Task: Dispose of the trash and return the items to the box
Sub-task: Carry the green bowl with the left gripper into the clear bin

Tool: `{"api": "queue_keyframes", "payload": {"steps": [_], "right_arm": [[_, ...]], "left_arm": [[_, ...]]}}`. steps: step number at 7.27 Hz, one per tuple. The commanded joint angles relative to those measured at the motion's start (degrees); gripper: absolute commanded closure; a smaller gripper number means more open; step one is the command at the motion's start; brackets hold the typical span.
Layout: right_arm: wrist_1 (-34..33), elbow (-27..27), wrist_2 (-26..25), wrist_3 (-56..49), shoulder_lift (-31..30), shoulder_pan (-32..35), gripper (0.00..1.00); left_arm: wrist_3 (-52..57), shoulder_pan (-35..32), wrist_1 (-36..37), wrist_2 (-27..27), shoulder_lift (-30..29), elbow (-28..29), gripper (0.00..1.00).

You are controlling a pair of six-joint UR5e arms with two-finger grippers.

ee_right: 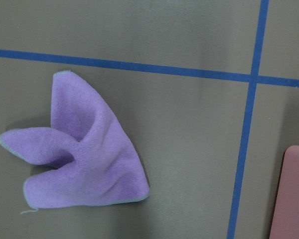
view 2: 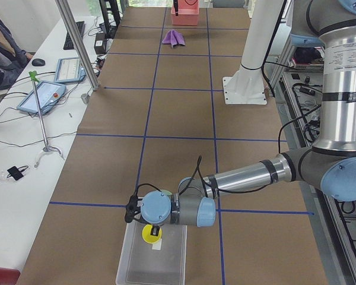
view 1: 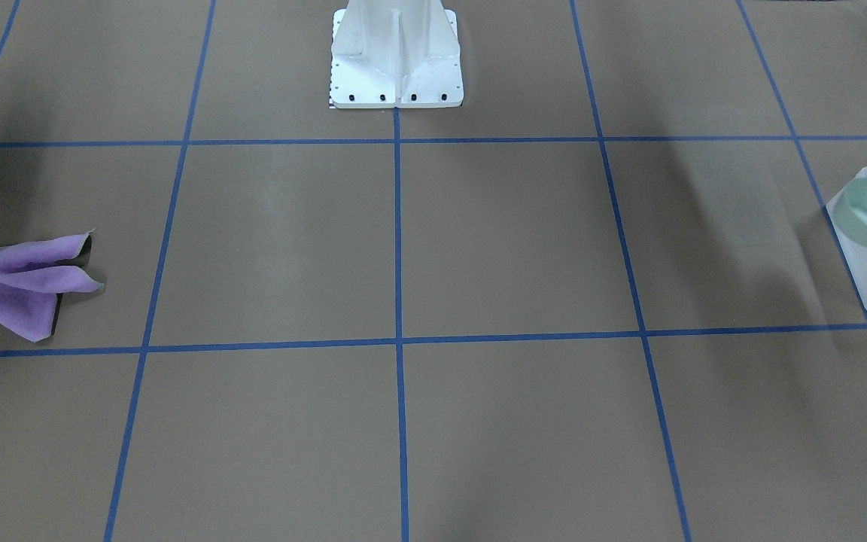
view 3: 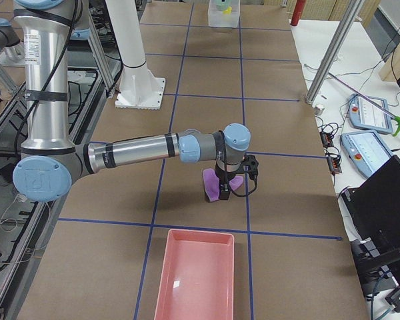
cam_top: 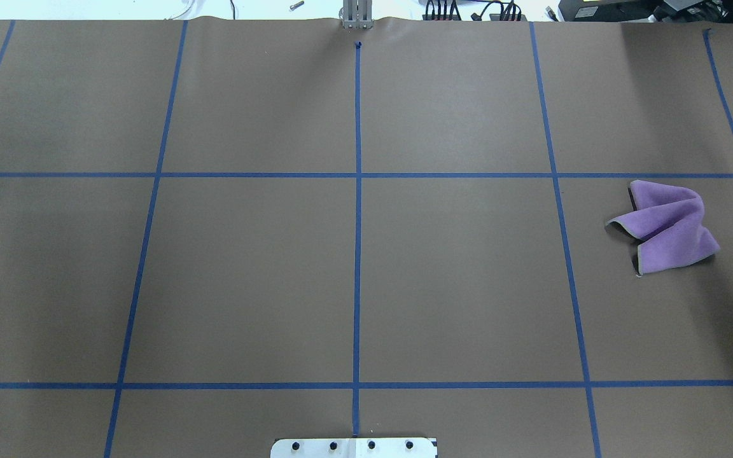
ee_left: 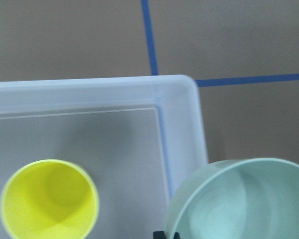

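You have even, diffuse light. Broad soft shadows fall across the table [view 1: 689,226]. Your left wrist view is soft: cup [ee_left: 50,201] and bowl [ee_left: 239,204] edges blur. Cloth [ee_right: 84,159] reads sharp.

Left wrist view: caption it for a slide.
Yellow cup sits in the box; green bowl overlaps its wall.

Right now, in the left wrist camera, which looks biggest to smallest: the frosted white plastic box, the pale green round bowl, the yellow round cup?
1. frosted white plastic box
2. pale green round bowl, cut off and maybe nearer the camera, so unsure
3. yellow round cup
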Motion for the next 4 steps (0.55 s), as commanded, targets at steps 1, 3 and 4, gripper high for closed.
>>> {"api": "queue_keyframes", "payload": {"steps": [1,3,4], "right_arm": [[0.0,-0.1,-0.1,0.0,0.0,0.0,0.0],[0.0,-0.1,-0.1,0.0,0.0,0.0,0.0],[0.0,-0.2,-0.1,0.1,0.0,-0.1,0.0]], "left_arm": [[13.0,-5.8,3.0,3.1,-7.8,14.7,1.0],[14.1,-5.9,2.8,3.1,-9.7,18.5,1.0],[14.2,-5.8,1.9,3.4,-9.7,20.6,1.0]]}}
